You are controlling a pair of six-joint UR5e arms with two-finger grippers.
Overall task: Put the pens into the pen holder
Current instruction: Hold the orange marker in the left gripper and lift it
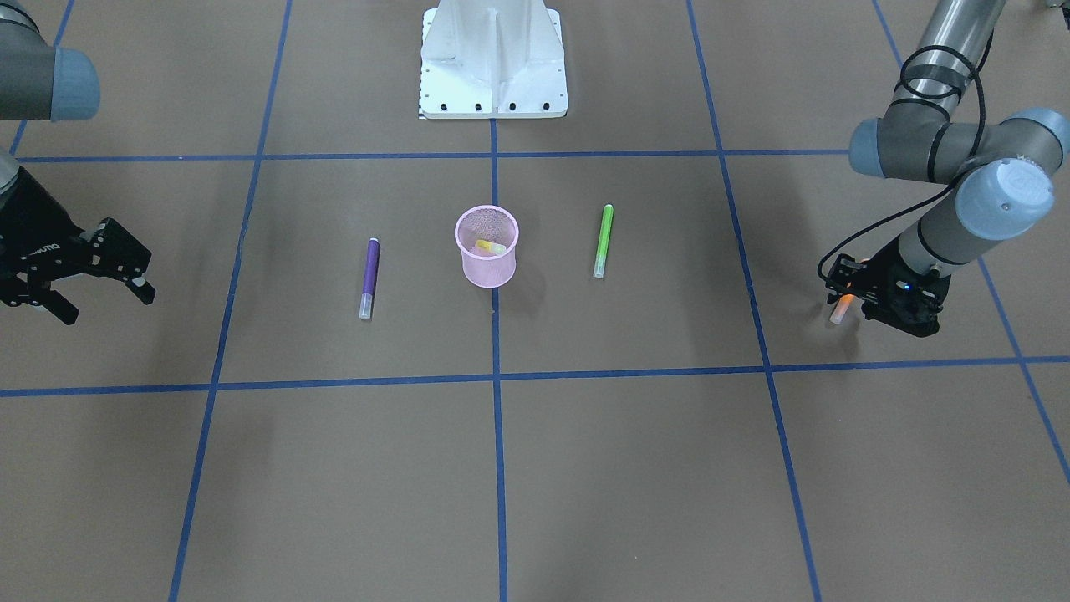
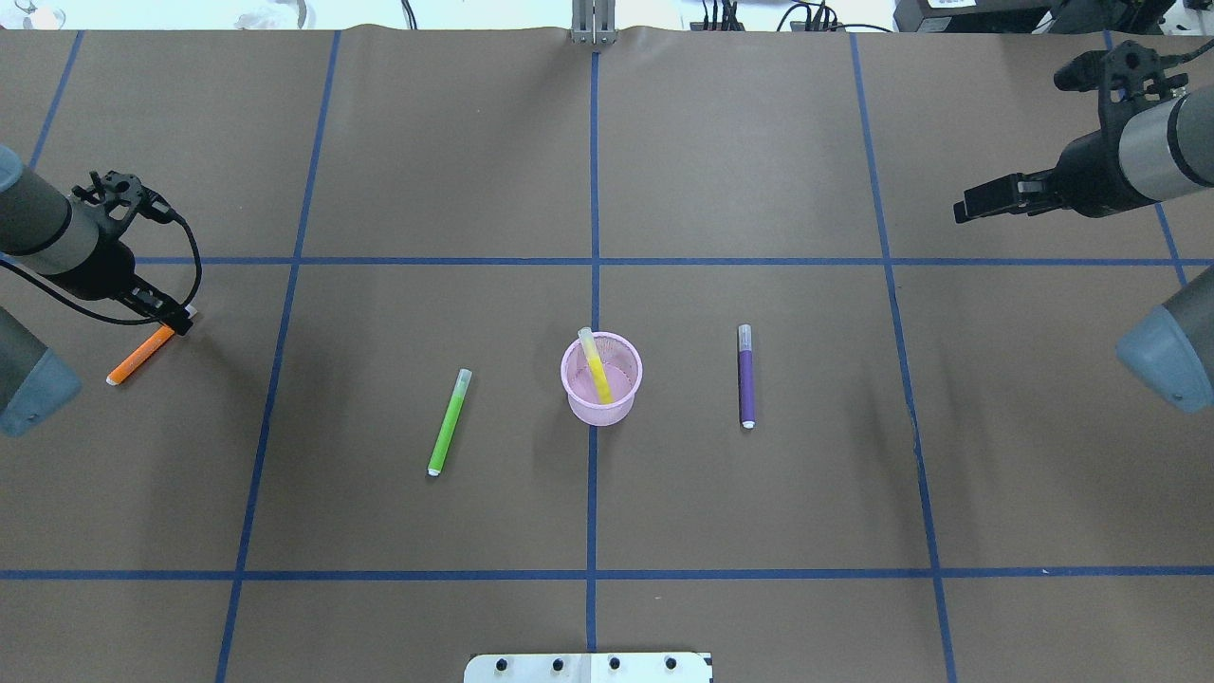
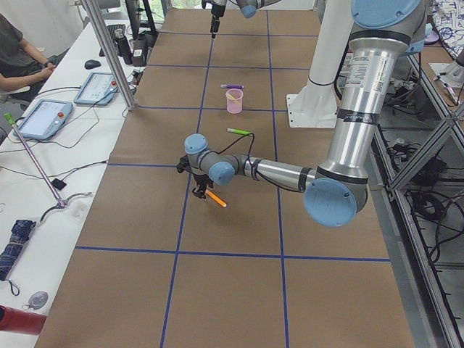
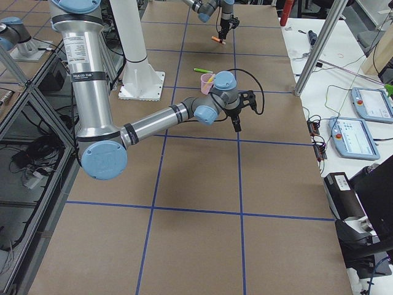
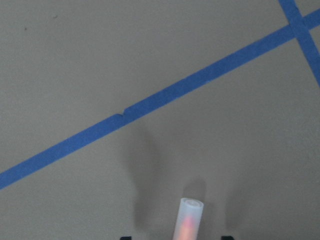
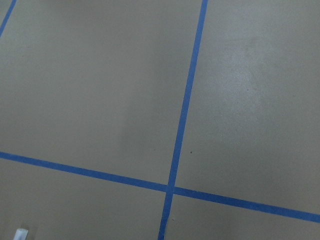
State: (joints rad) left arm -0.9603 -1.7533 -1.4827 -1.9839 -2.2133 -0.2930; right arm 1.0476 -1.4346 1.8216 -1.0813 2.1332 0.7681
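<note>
the overhead view looks down from behind the robot's white base (image 2: 588,667), the small round pink wire-mesh cup (image 2: 618,403) near centre. the front-facing view faces back across that cup. both side views sight it from afar; wrist views sit close over brown paper (image 6: 100,75).

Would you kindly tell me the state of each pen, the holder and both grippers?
pen holder: upright, one pen inside.
yellow pen: leaning inside holder.
green pen: lying flat.
purple pen: lying flat.
orange pen: lying flat, not yet held at its cap end.
left gripper: closing on orange pen.
right gripper: open, empty.
</note>
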